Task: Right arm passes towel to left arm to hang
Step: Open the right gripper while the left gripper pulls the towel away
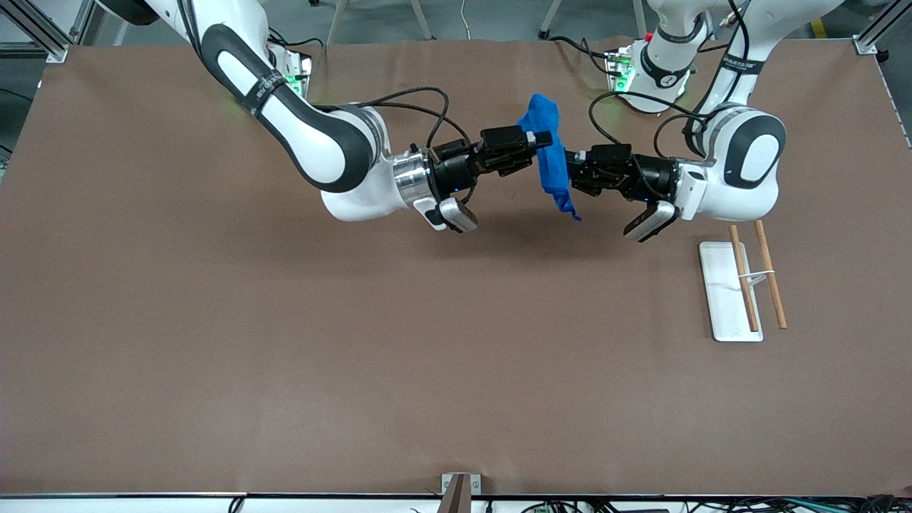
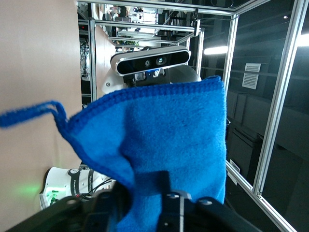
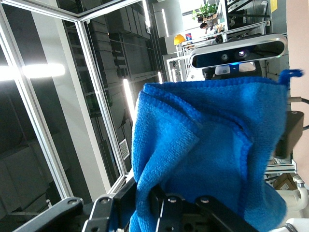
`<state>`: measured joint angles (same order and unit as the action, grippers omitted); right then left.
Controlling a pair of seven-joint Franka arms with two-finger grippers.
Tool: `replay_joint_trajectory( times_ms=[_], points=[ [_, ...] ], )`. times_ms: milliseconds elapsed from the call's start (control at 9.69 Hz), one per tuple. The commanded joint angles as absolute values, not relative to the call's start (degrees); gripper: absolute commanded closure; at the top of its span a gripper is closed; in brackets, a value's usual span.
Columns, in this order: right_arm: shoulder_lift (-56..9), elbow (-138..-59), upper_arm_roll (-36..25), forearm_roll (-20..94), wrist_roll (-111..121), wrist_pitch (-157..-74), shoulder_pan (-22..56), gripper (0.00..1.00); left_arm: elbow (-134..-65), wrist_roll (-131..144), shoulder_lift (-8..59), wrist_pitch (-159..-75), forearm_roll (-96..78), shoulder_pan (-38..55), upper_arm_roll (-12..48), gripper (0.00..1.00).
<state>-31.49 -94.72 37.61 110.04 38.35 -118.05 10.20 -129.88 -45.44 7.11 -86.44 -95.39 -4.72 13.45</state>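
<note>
Over table: right claw pinches towel, left claw closing on it.

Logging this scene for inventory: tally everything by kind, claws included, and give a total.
Towel: 1, the blue towel, held up between both claws.
Claws: 2, the right claw and the left claw, the right shut on the cloth, the left still closing on it.
Rack: 1, the white base with wooden rods, at the left arm's end.
Total: 4

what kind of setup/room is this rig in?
Likely a robotics lab or test cell: two arms, with the right gripper and left gripper at a blue towel, over a brown-covered table, with an aluminium-profile frame around it.
</note>
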Motion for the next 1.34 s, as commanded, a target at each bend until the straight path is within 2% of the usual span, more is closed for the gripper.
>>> replay_joint_trajectory(
  times_ms=[0,413,516,619,722,1032,1238],
  points=[
    [-31.5,-94.6,38.1,111.8,39.6,-118.7,10.4,0.99,-132.1,-47.5,6.8,-87.9,-94.8,-5.3,13.5,0.99],
    [-31.5,-94.7,38.1,111.8,39.5,-118.7,10.4,0.98,-130.0,-46.8,7.1,-88.1,-86.9,-8.3,13.4,1.00],
    [-31.4,-94.8,38.0,111.5,38.9,-118.7,9.9,0.76,-129.7,-46.7,7.1,-88.2,-85.7,-8.3,13.0,1.00],
    [-30.6,-95.9,37.9,110.8,38.9,-118.9,9.1,0.01,-128.2,-45.9,7.6,-88.4,-83.4,-9.1,12.8,1.00],
    [-28.8,-97.2,37.7,109.9,38.8,-121.1,7.2,0.00,-125.5,-44.1,8.4,-88.7,-79.0,-10.6,12.9,1.00],
    [-26.7,-97.5,36.3,96.2,32.6,-128.1,2.4,0.00,-116.8,-38.3,12.4,-89.7,-66.6,-12.3,12.8,1.00],
    [-24.8,-97.4,29.5,82.2,28.1,-129.6,2.3,0.00,-109.8,-32.2,14.1,-93.0,-52.4,-11.7,12.8,1.00]
  ],
)
